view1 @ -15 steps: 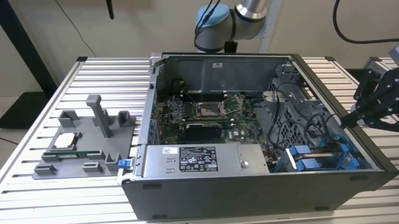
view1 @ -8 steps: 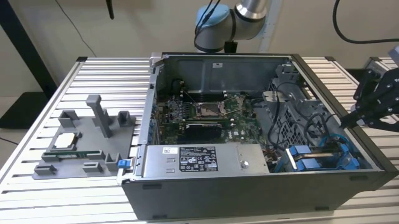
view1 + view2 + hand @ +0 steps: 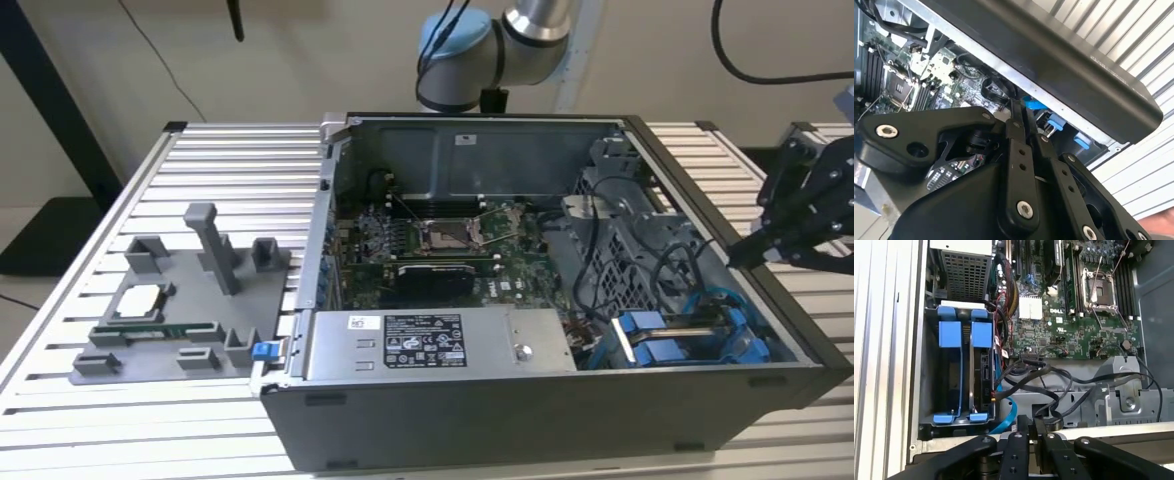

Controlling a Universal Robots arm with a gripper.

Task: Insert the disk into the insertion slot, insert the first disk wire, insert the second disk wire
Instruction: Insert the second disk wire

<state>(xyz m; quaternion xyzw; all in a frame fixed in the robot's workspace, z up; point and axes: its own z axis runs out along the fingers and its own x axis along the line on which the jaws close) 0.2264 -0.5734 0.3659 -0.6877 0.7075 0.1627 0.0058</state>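
The disk's blue carrier frame (image 3: 961, 335) sits inside the drive bay at the case corner, also seen in the exterior view as blue carrier frames (image 3: 663, 345). A dark connector edge (image 3: 985, 372) of the bay's contents faces the cables. Loose black wires (image 3: 1034, 371) loop beside the bay, and a blue flat cable (image 3: 1006, 417) curls under it. My gripper (image 3: 742, 254) hovers over the case's wall on the exterior view's right, fingertips closed on a black wire. In both wrist views the gripper (image 3: 1031, 427) (image 3: 1017, 112) is at the black wires, beside the bay.
The open computer case (image 3: 534, 420) lies on a slatted metal table (image 3: 134, 420). A grey labelled power-supply box (image 3: 434, 345) fills the near side, next to the motherboard (image 3: 441, 240). A grey fixture plate (image 3: 174, 300) with parts stands on the exterior view's left.
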